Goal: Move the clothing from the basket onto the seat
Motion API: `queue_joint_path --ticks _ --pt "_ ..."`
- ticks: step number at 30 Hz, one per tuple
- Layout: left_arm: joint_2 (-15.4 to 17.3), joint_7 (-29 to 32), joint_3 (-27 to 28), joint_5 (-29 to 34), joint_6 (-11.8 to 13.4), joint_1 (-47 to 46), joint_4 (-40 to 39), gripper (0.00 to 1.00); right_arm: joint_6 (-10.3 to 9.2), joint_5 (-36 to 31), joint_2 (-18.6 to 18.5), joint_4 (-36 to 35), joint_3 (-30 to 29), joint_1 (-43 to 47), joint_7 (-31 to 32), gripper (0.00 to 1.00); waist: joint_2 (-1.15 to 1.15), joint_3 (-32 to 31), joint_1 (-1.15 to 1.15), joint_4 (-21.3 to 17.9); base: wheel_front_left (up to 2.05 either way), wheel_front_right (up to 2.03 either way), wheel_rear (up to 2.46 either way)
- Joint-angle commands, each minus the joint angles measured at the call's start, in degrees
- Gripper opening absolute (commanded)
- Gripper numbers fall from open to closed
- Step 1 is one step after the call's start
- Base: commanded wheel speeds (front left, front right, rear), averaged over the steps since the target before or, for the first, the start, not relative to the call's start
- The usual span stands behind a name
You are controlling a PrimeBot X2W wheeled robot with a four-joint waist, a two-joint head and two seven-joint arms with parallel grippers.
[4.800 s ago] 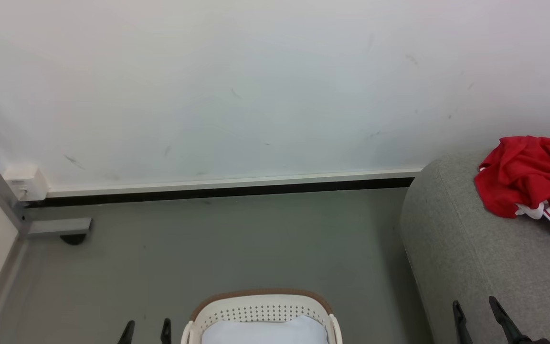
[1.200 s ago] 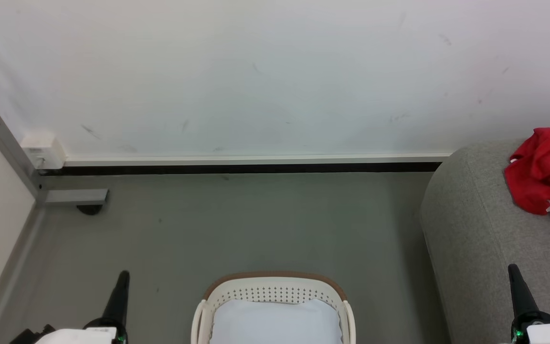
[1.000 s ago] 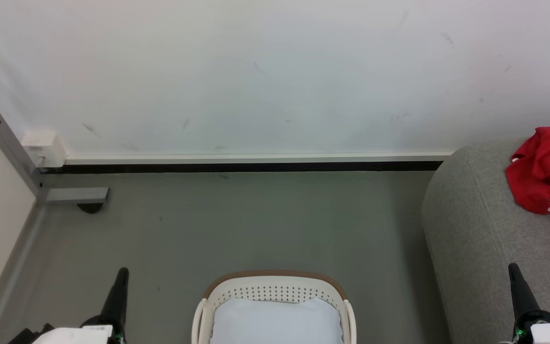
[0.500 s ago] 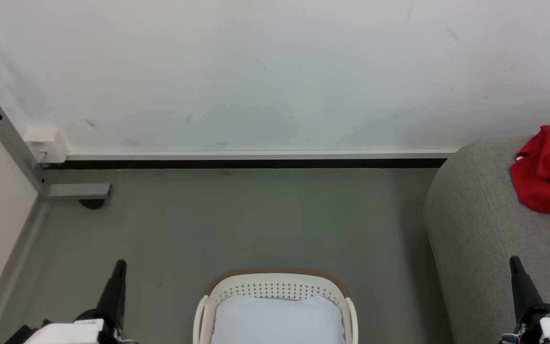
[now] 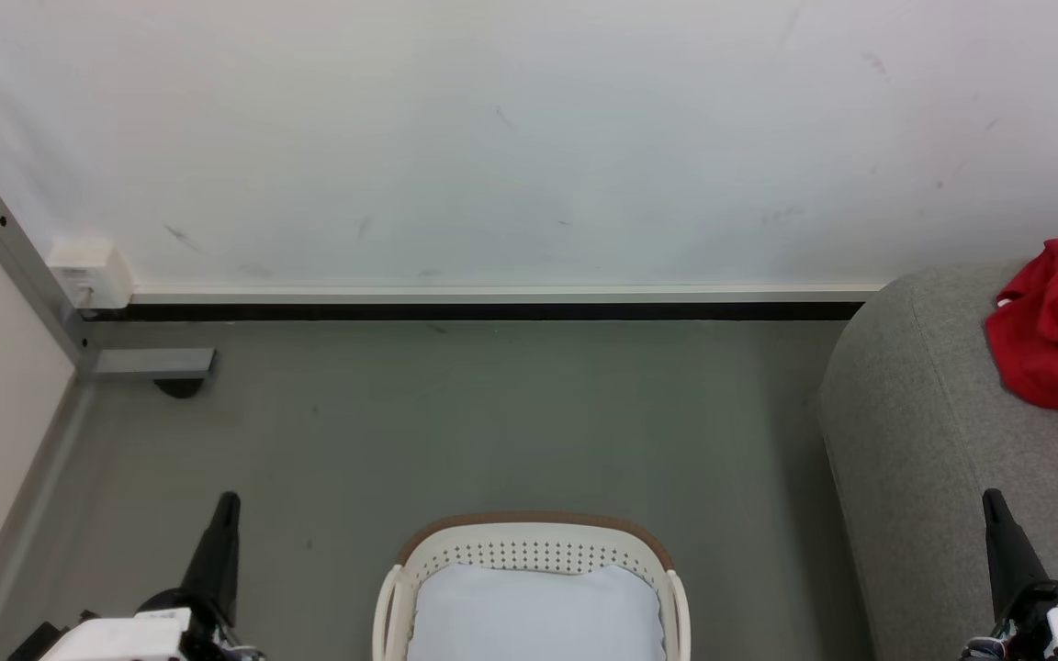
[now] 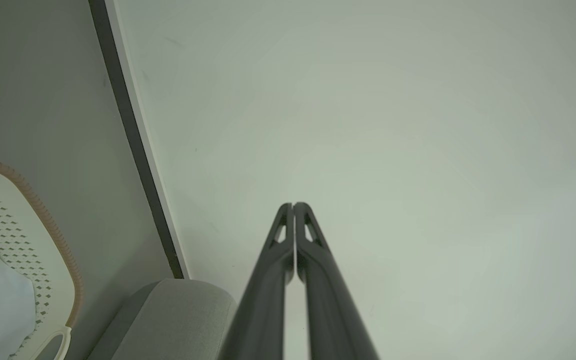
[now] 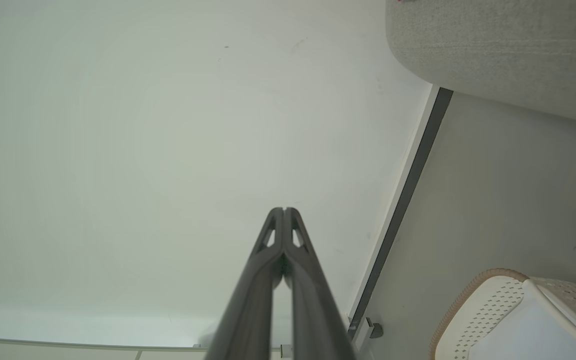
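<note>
Now then: closed fingers, only white lining left

Well, both grippers point at the plain white wall (image 5: pixel 529 138): the left gripper (image 6: pixel 293 207) has its two dark fingers pressed flat together with nothing between them, and the right gripper (image 7: pixel 283 211) is just the same. Between them, low in the head view, sits the cream-white perforated plastic basket (image 5: pixel 534 537) with its brown rim band, and only a smooth white lining lies inside it. One crumpled bright red garment (image 5: pixel 1048 321) is already on the big light grey woven seat (image 5: pixel 915 441), off to the right. So where's the danger? Those fingers have no clothing left to dip in for; go down again and they only meet the lining. White on white is hard to judge, so a pinch could catch the holed side and drag the light basket up. And the red garment could still slip off that rounded seat edge onto the grey floor (image 5: pixel 492 413).
</note>
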Motion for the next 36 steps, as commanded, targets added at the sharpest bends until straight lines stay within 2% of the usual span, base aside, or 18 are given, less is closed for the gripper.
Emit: queue_joint_path --ticks 1,36 --pt "0.1 0.2 0.1 -0.7 -0.3 -0.6 -0.2 0.0 -0.13 0.0 -0.4 -0.3 -0.2 -0.7 0.2 0.0 0.0 0.0 0.0 0.0 0.0 0.0 0.0" --pt "0.1 0.2 0.1 -0.8 -0.3 -0.5 -0.2 0.0 -0.13 0.1 -0.4 -0.3 -0.2 -0.7 0.2 0.0 0.0 0.0 0.0 0.0 0.0 0.0 0.0"
